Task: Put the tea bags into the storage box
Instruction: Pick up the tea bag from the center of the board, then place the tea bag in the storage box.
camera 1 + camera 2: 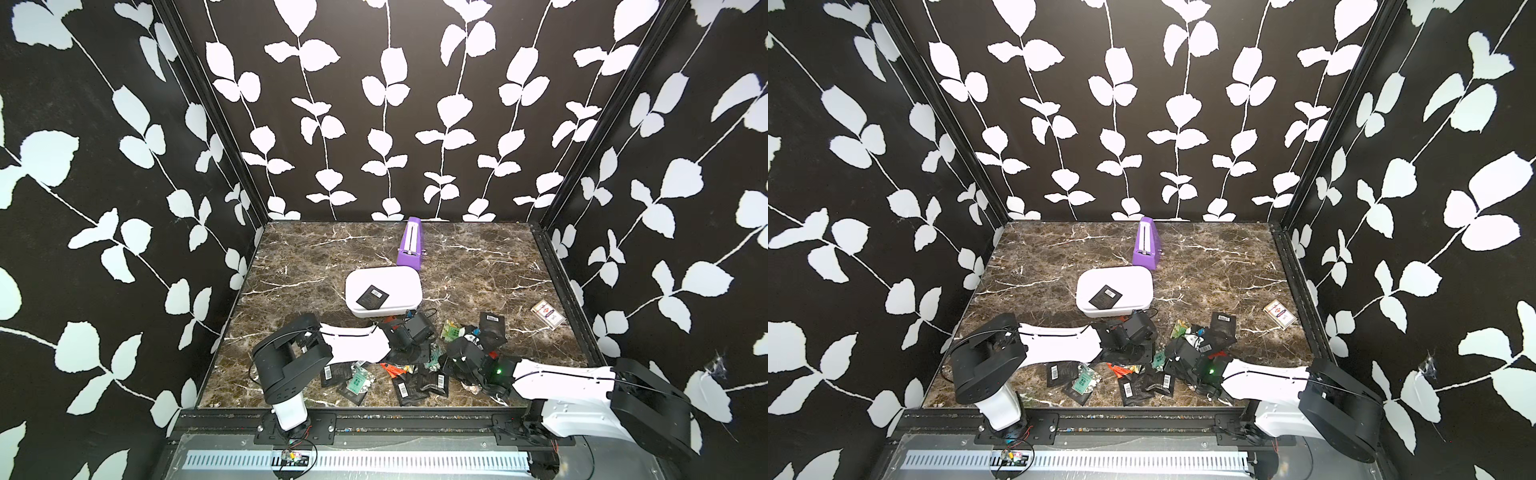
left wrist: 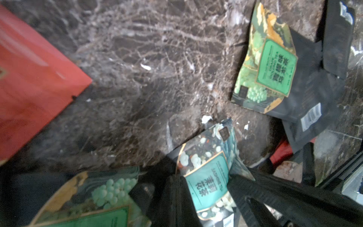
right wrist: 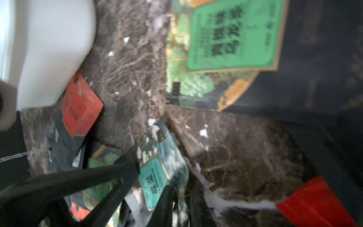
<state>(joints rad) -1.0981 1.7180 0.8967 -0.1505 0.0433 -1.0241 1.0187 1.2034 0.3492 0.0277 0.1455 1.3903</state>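
While just one black bag (image 1: 372,297) is lying in the box (image 1: 395,279), the left gripper (image 2: 203,176) is pressing together on a teal bag (image 2: 214,153), which is standing up in its pinch in the left wrist view. The right gripper (image 3: 153,173) is sitting nearly closed and appears to be pinching a teal bag (image 3: 159,149) as well. I cannot tell how firmly it is gripping, nor whether both are sharing one bag. Both grippers are working low over the pile of bags (image 1: 419,376), which is spreading along the near edge of the surface (image 1: 316,257) around them, with a few more lying just right of the middle. The box is sitting mid-surface, just beyond the pile and close to the left gripper. Judging by that, the task is only beginning: nearly all the bags are lying outside the box. Each pinched one is calling for a lift and a carry over the rim.
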